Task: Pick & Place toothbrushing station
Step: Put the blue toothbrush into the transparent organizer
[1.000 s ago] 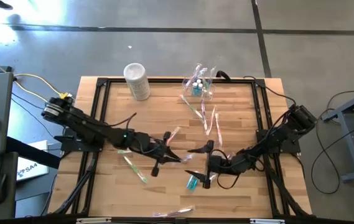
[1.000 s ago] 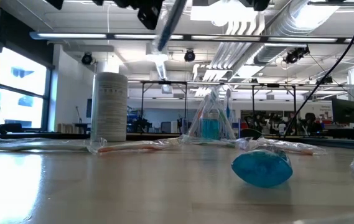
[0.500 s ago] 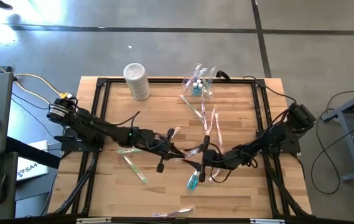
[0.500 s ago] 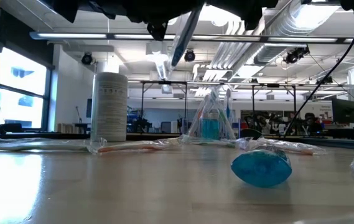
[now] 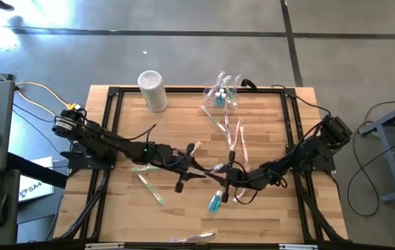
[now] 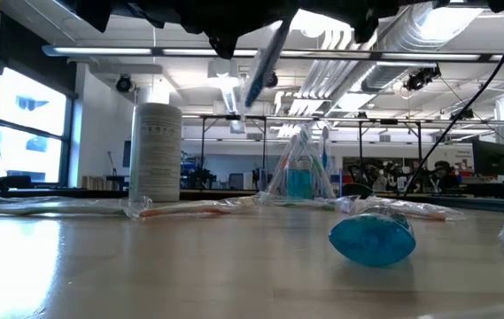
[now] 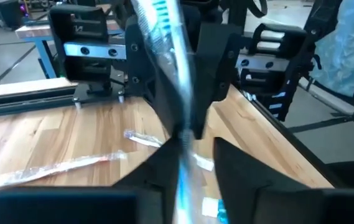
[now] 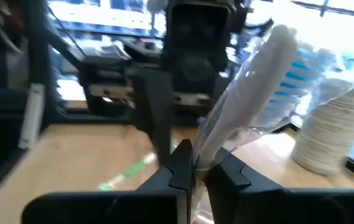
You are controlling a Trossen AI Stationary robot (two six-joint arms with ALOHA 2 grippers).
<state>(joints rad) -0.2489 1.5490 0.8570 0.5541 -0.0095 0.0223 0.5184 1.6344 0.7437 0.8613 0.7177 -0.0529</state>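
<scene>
High view: L tool (image 5: 196, 171) & R tool (image 5: 219, 171) meet at frame center above the wooden tabletop (image 5: 183, 118), both on one wrapped toothbrush (image 5: 216, 169); the clear toothbrushing station (image 5: 222, 96) sits upper center near the far edge, white cylindrical container (image 5: 152, 90) to its left. Low view: the toothbrush hangs tilted at upper center, station mid-frame in the back, blue object (image 6: 373, 239) lower right. Wrist views: L tool's fingers (image 7: 158, 171) slightly parted around the toothbrush, R tool's fingers (image 8: 180, 163) pinched tight on it.
</scene>
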